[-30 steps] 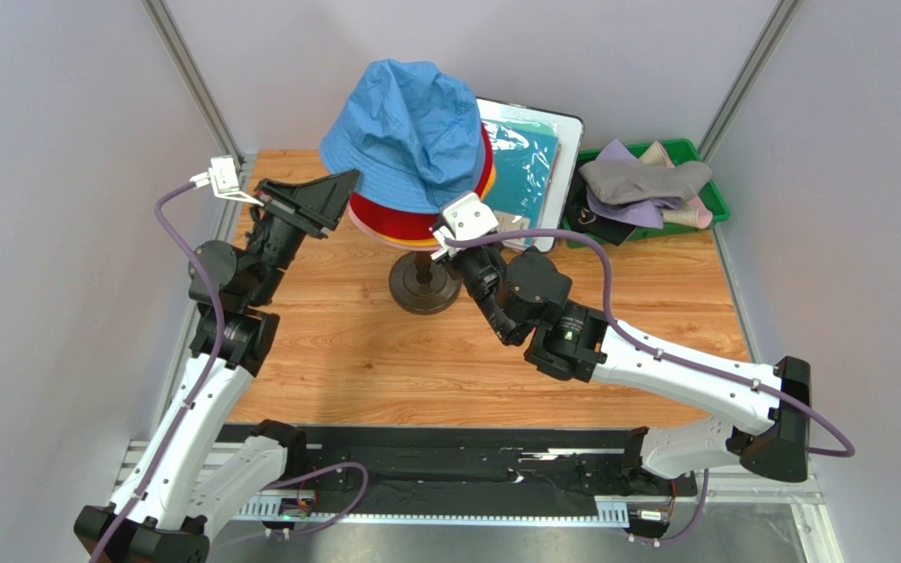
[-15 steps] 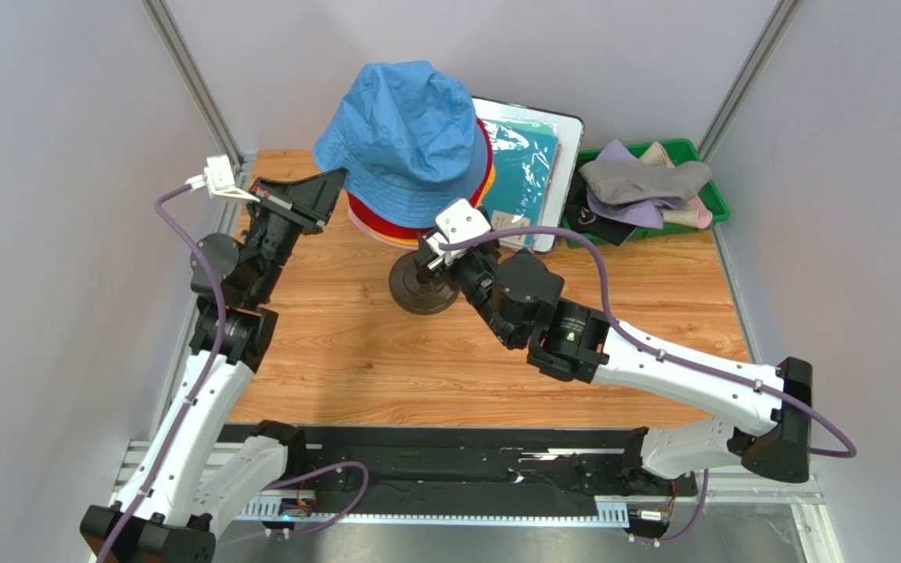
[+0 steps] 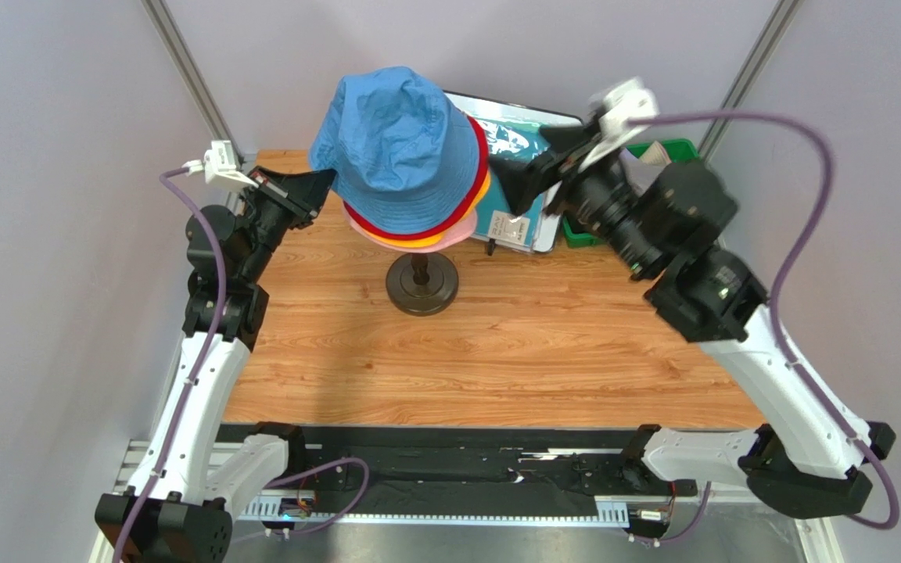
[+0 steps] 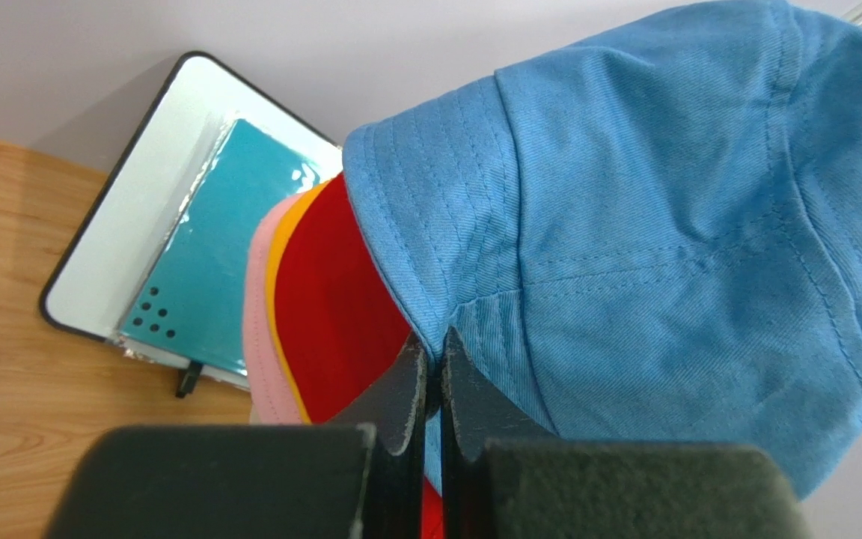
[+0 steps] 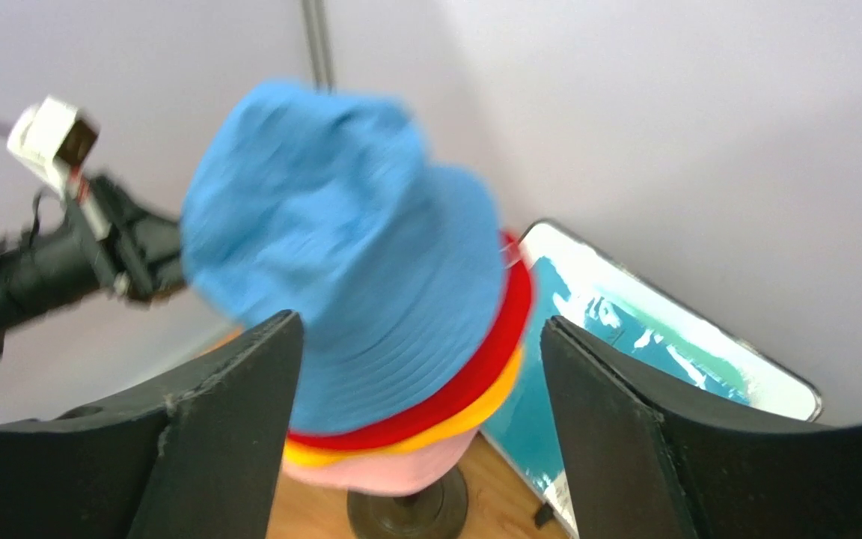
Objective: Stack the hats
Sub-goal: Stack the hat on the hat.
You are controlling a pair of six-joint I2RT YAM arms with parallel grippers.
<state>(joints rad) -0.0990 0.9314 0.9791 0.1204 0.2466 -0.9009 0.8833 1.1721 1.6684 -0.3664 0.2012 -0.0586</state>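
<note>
Lower centre, the left gripper (image 4: 433, 357) is pinching the blue hat (image 4: 649, 225) by its brim (jaws clenched). The right gripper (image 5: 415, 337) is hovering released. An even downward pull should seat it.

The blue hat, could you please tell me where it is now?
Top view, rear centre: the blue hat tops the stack, over the red hat, beside the teal sheet.

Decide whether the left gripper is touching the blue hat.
Touching. The left wrist view shows the left gripper shut, its tips pinching the brim of the blue hat, with no gap.
</note>
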